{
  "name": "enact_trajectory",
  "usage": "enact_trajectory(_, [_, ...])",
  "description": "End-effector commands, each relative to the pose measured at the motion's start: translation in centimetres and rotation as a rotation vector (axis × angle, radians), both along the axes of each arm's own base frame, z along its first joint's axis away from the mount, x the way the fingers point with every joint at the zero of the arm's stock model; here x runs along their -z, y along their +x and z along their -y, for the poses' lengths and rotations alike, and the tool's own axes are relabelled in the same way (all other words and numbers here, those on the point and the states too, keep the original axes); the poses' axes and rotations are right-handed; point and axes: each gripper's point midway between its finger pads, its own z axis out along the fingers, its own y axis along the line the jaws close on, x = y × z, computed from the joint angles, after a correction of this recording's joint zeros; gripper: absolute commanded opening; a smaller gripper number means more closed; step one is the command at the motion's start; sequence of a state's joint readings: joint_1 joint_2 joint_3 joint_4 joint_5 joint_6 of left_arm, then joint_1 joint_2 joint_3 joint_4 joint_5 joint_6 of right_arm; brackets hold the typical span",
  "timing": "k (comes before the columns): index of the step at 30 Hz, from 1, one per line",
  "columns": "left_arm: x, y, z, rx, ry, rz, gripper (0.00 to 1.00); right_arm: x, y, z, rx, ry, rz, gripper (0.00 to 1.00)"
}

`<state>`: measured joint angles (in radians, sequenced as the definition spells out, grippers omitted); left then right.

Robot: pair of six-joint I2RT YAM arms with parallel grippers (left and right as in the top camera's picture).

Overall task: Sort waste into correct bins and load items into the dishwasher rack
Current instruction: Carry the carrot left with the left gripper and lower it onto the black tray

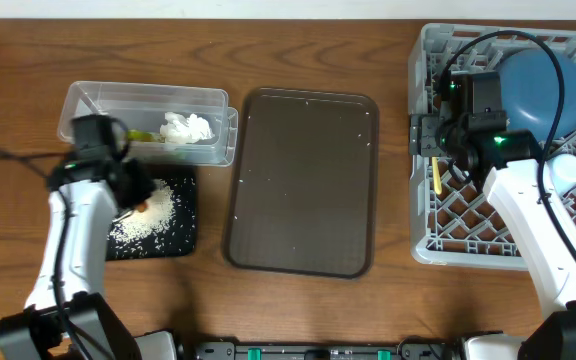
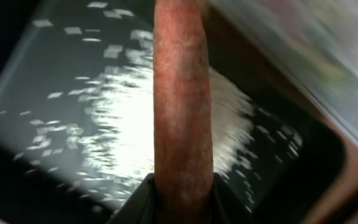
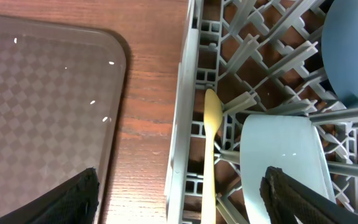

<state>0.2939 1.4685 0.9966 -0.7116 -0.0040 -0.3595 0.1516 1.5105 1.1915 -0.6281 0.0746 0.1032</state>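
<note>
- The left gripper is closed narrowly on the orange carrot stick and holds it over the black tray, where the white rice lies.
- The clear tub just behind this tray has the tissue and the yellow-green wrapper inside.
- The right gripper stands wide with nothing in it, over the left edge of the grey rack, above the yellow spoon lying inside.

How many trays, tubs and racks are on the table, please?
Trays: 2, the shallow black rectangular tray and the large brown serving tray.
Tubs: 1, the clear plastic rectangular tub.
Racks: 1, the grey plastic lattice dishwasher rack.
Total: 4.
</note>
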Motion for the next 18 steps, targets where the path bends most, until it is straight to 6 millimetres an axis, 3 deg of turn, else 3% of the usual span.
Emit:
enact_trajectory(1, [0.4,-1.5,-1.9,-0.143,-0.015,-0.005,0.06,-1.0,0.4,0.0,0.013,0.016,0.024,0.82])
enact_trajectory(8, [2.5,-4.4,-4.2,-0.315,-0.046,-0.058,0.08,-1.0,0.4,0.0,0.013,0.016,0.024,0.82])
enact_trajectory(13, [3.3,-4.8,-4.8,-0.34,-0.052,-0.076,0.08,-1.0,0.4,0.0,0.013,0.016,0.024,0.82])
enact_trajectory(18, [3.3,-4.7,-5.4,-0.346,-0.024,-0.069,0.16,-1.0,0.3,0.0,0.013,0.016,0.023,0.82])
